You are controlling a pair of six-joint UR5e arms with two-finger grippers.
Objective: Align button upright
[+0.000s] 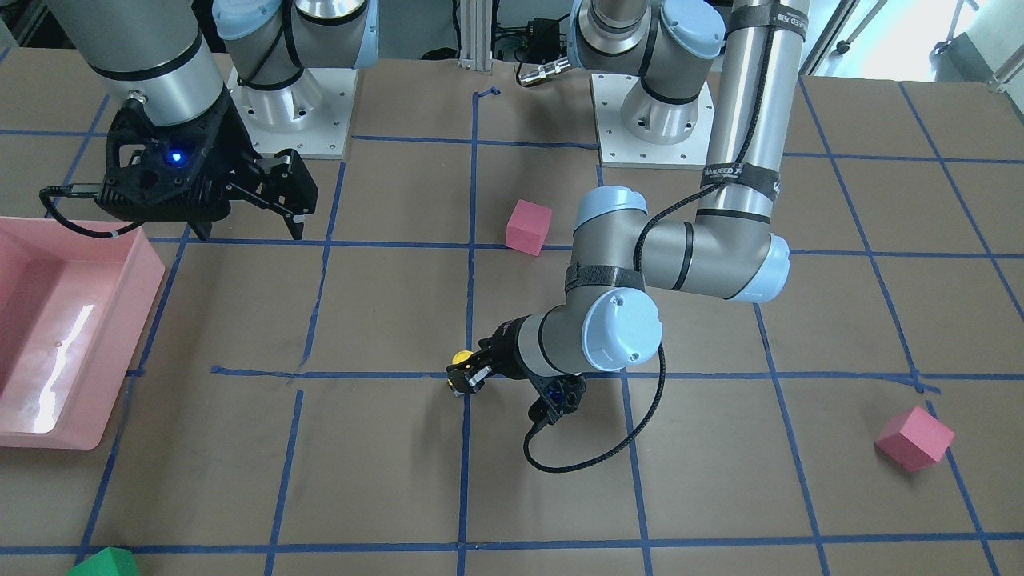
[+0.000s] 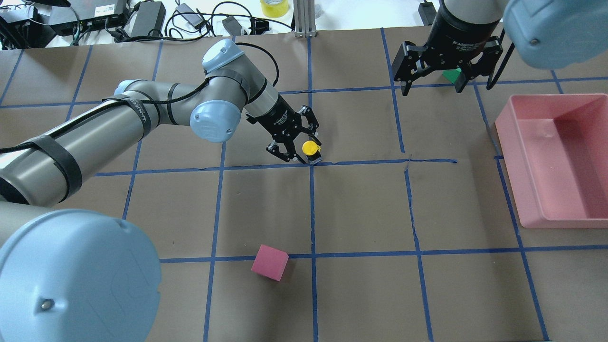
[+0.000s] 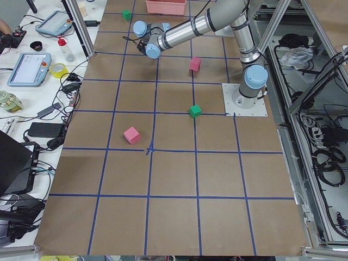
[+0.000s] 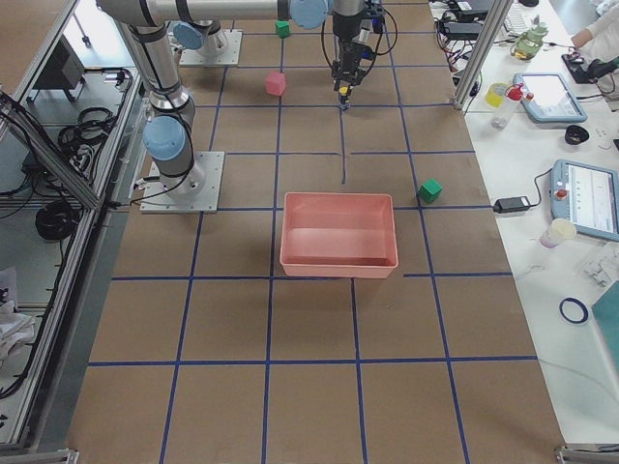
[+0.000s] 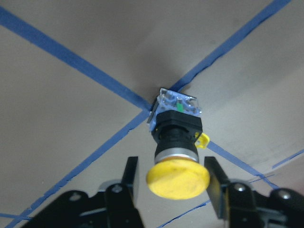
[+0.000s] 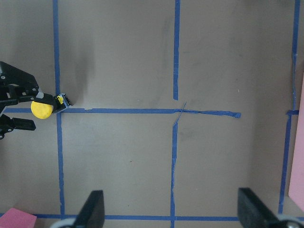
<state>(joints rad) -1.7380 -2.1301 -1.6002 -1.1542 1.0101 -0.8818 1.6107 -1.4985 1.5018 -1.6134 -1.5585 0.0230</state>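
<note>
Yellow-capped and small, the button (image 5: 176,137) stands cap up on its pale, clear base block, right where two blue tape lines (image 5: 71,52) cross on the brown paper table cover (image 5: 71,118). Under the round cap sit a silver ring and a black cylindrical body; a green dot marks the base and a yellow tab juts from one side. The left gripper (image 2: 308,151) has its fingers (image 5: 130,173) apart with the cap between them, close against one finger, a gap showing at the other. The right gripper (image 2: 433,88), fingers spread wide, hangs well apart from the button.
</note>
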